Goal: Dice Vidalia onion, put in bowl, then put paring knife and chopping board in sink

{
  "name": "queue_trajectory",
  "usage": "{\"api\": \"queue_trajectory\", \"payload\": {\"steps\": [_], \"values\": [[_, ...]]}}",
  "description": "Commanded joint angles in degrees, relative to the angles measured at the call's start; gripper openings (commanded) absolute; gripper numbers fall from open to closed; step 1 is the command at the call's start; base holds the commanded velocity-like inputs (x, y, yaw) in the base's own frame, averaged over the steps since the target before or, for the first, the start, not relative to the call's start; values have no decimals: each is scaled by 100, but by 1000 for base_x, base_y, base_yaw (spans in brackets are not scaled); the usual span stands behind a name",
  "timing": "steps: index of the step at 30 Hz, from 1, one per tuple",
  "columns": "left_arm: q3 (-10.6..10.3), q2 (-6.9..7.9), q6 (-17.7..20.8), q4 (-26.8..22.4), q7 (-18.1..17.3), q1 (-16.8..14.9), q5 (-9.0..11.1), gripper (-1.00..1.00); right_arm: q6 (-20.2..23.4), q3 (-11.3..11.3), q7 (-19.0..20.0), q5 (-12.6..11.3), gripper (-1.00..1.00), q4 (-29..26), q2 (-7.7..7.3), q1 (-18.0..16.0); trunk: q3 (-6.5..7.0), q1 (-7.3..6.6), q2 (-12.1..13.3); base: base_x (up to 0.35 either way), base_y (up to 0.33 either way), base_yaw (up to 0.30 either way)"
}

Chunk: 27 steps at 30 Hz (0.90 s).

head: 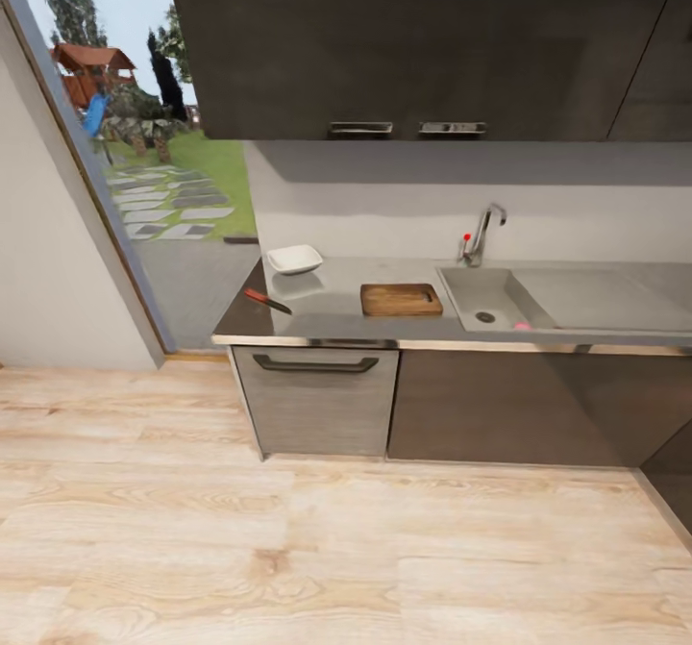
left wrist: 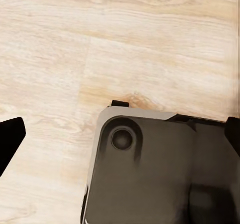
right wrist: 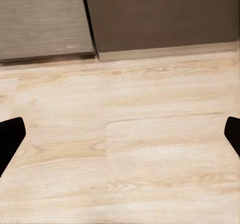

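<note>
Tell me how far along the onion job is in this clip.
Nothing looks done. The Vidalia onion sits in the sink; the chopping board, paring knife and bowl lie untouched on the countertop. Both pincers hang open over the floor. Every step remains.

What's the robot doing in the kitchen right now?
Nothing is being handled yet. The robot stands back from the countertop, and both open tools, left and right, hang over the wooden floor. The onion sits in the sink. The chopping board, paring knife and white bowl wait on the counter.
</note>
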Motion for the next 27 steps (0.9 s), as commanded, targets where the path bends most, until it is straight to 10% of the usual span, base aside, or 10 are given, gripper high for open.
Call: {"api": "queue_trajectory", "payload": {"steps": [1, 27], "values": [[5, -4, -5, -12, -2, 2, 38, 100, -79, 32, -45, -30, 100, 19, -2, -1, -7, 6, -8, 265, -202, 0], [2, -35, -6, -6, 22, 3, 33, 100, -188, 34, -48, -39, 100, 103, 19, -1, -7, 6, -8, 102, -272, 0]]}}
